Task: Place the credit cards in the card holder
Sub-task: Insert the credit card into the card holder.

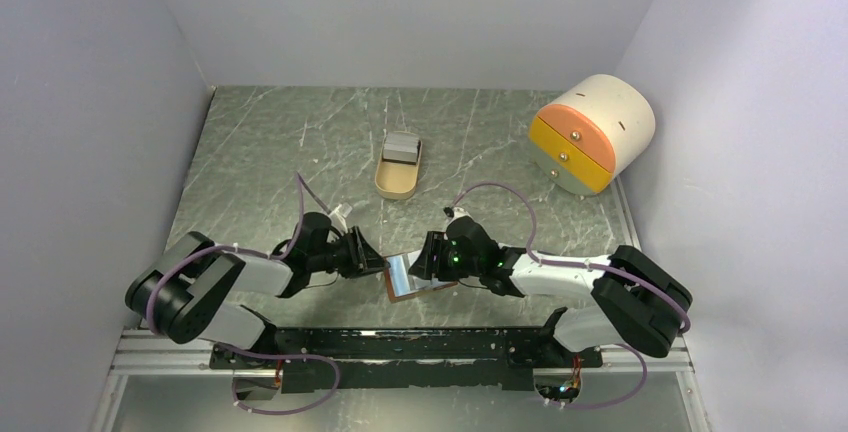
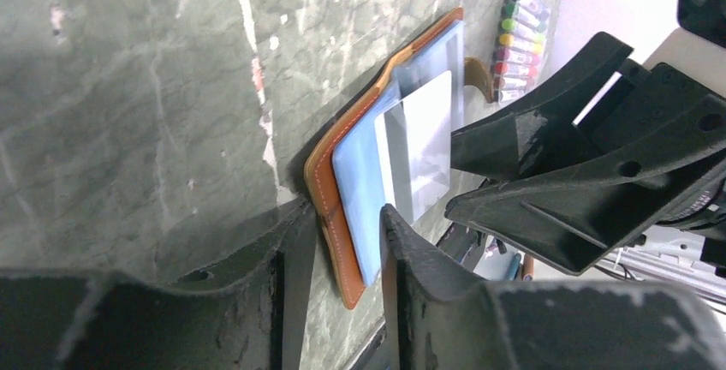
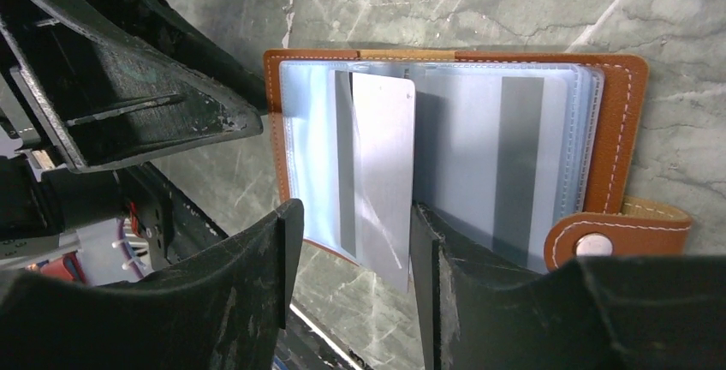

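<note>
The brown leather card holder (image 1: 415, 278) lies open on the table between my two grippers. In the right wrist view its leather rim (image 3: 612, 130) frames clear blue sleeves. A grey-white credit card (image 3: 385, 156) sticks partly out of a left sleeve. Another card with a dark stripe (image 3: 514, 156) sits inside a right sleeve. My right gripper (image 3: 355, 209) is open, its jaws either side of the protruding card's lower end. My left gripper (image 2: 347, 211) is open and straddles the holder's brown edge (image 2: 330, 190). The same card (image 2: 419, 147) shows in the left wrist view.
A beige oval tray (image 1: 398, 167) with a grey object stands at mid-table. A cream and orange drawer box (image 1: 590, 132) stands at the back right. Several coloured pens (image 2: 518, 40) lie beyond the holder. Walls close in the left, back and right.
</note>
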Robot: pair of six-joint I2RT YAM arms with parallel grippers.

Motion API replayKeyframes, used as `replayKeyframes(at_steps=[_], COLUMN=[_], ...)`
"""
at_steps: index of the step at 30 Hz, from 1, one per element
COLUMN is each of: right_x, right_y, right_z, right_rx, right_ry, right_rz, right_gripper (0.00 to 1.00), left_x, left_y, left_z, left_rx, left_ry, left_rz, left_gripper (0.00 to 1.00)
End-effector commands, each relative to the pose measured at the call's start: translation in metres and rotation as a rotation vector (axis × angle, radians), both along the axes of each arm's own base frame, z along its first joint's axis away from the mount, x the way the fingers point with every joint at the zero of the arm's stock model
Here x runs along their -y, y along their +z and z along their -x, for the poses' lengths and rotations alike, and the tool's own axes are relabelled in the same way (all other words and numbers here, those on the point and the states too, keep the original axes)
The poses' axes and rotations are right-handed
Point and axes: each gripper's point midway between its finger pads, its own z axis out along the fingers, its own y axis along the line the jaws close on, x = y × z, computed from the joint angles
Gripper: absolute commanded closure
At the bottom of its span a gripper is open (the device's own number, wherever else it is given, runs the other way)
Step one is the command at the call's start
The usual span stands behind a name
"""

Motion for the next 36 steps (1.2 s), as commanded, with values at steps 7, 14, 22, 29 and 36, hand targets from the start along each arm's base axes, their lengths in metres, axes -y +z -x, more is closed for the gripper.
replayKeyframes(at_steps=[7, 14, 22, 29, 36], right_x=[0.008, 0.015, 0.016, 0.004, -0.015], right_y=[-0.004, -0.004, 0.004, -0.003, -0.002], right_z=[-0.001, 0.001, -0.007, -0.017, -0.012], right_rx=[0.000, 0.003, 0.047, 0.043, 0.033], right_ry=[0.009, 0.014, 0.007, 0.006, 0.037], right_rz=[0.061, 0.100, 0.121, 0.129, 0.062], right_gripper=[0.49, 0.49, 0.47, 0.47, 0.48], left_x=[0.013, 0.014, 0.016, 0.018, 0.020], left_y=[0.021, 0.014, 0.013, 0.014, 0.020], left_z=[-0.010, -0.010, -0.010, -0.007, -0.005], left_rx=[0.072, 0.058, 0.061, 0.055, 0.063], left_ry=[-0.030, -0.038, -0.052, -0.070, -0.080], left_rz=[0.089, 0.078, 0.079, 0.101, 0.122], left_gripper=[0.76, 0.91, 0.91, 0.91, 0.91])
